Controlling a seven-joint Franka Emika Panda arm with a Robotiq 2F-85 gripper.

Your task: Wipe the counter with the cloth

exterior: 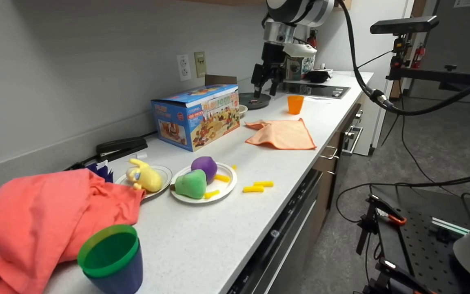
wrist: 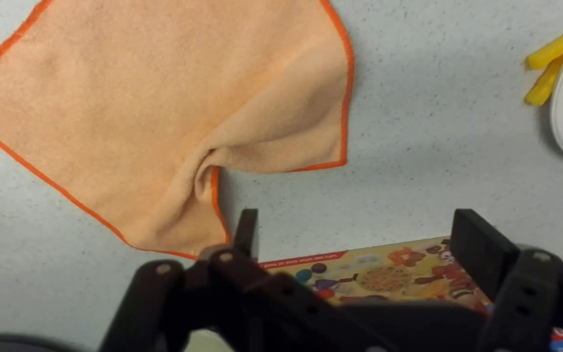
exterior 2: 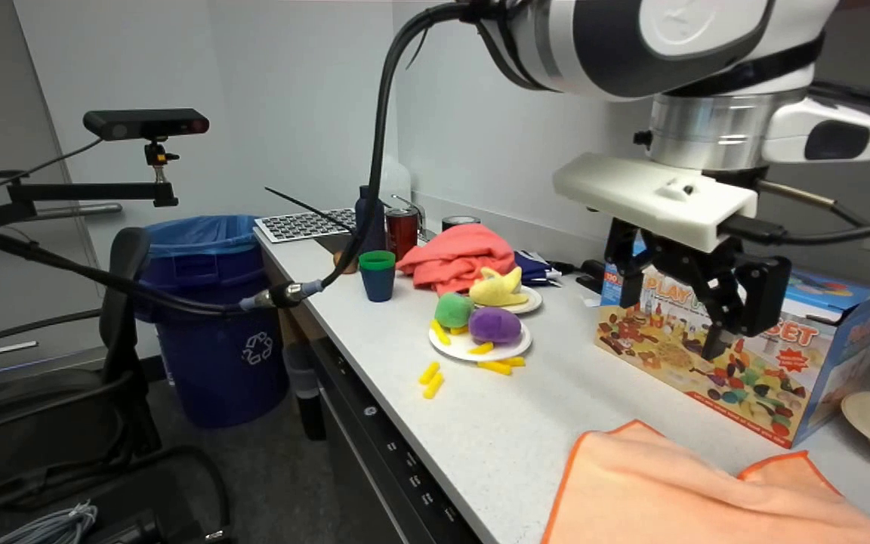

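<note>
Blue bin [exterior 2: 212,325] with recycling logo [exterior 2: 257,348] reaches me in an exterior view only. Box [exterior 2: 760,378] near the cloth [wrist: 164,98] reads "PLAY", "SET". Hand [wrist: 357,231] over surface [wrist: 433,88], jaws wide apart.

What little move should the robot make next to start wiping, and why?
Probably shift the gripper over the raised fold of the orange-edged peach cloth, which looks easiest to pinch: in the wrist view the gripper hangs open and empty, off to one side of that fold, and the cloth lies unheld on the counter.
</note>
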